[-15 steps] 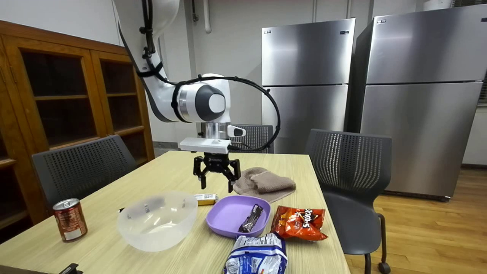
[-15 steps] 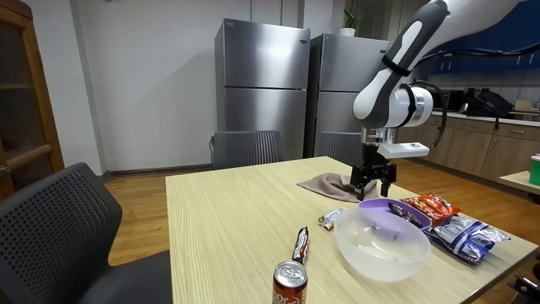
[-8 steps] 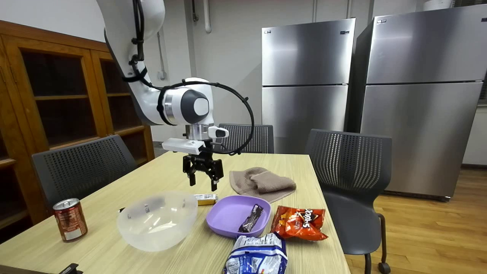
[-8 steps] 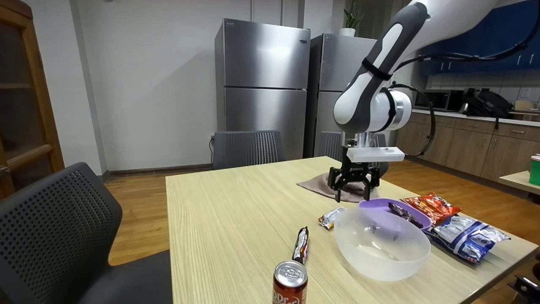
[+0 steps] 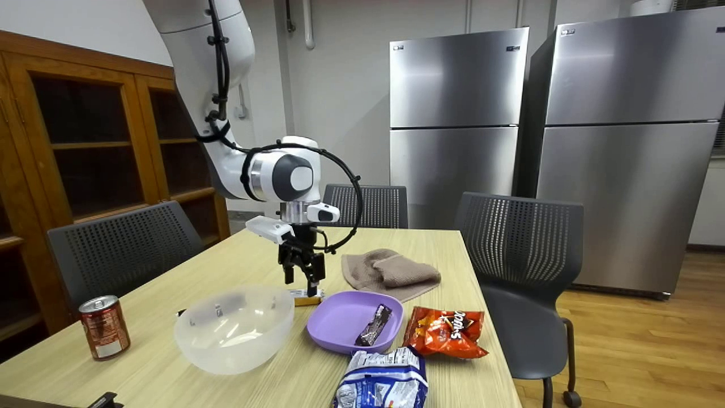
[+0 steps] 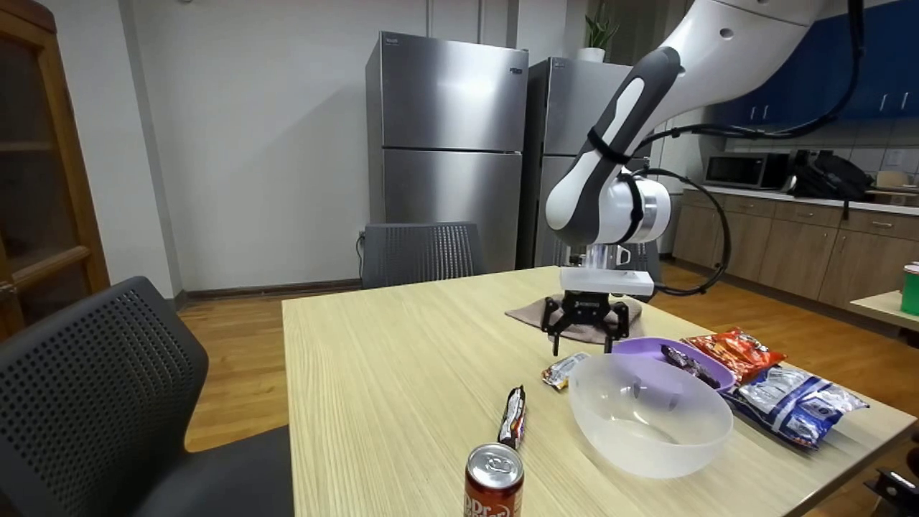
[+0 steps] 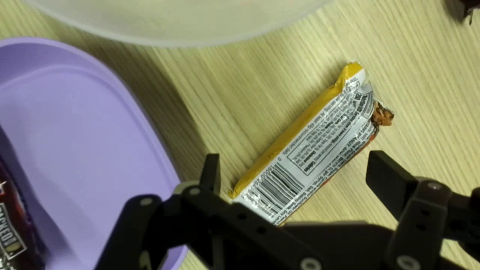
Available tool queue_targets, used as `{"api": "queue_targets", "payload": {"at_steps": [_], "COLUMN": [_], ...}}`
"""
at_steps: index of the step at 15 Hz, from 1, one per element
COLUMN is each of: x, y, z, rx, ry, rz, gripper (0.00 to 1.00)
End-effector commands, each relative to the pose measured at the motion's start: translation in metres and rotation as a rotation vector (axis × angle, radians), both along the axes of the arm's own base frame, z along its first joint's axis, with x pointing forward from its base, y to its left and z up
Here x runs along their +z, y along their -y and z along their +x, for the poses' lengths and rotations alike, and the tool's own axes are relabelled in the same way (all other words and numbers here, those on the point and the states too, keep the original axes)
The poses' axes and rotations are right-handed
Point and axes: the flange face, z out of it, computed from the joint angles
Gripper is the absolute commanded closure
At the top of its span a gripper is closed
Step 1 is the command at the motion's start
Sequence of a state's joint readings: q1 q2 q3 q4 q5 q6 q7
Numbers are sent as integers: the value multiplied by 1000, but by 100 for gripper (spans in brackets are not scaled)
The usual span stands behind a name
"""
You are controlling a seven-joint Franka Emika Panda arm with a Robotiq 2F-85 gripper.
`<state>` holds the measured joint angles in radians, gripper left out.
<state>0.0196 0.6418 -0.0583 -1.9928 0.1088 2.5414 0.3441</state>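
Below spread jaws, well inside the edges of the surface [image 6: 402,373], the wrapped bar [image 7: 307,152], presumably light and firm, is best pinched mid-length.

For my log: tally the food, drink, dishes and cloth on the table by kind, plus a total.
Plates: 1, purple plate
Drink cans: 1, red can
Wrapped bars: 3, yellow-edged bar, dark bar on the plate, second dark bar near the can
Snack bags: 2, red bag, blue bag
Bowls: 1, translucent bowl
Cloths: 1, brown cloth
Total: 9
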Motion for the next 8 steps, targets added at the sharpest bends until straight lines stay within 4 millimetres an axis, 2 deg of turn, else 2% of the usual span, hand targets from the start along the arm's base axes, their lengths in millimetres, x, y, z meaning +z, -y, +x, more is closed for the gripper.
{"api": "queue_targets", "payload": {"at_steps": [1, 3, 7, 8], "x": [-10, -17, -18, -16], "y": [-2, -5, -5, -4], "z": [12, 13, 8, 6], "rx": [-74, -98, -114, -115], "ry": [-33, -31, -37, -27], "rz": [19, 16, 37, 34], "gripper": [0, 0, 0, 16]}}
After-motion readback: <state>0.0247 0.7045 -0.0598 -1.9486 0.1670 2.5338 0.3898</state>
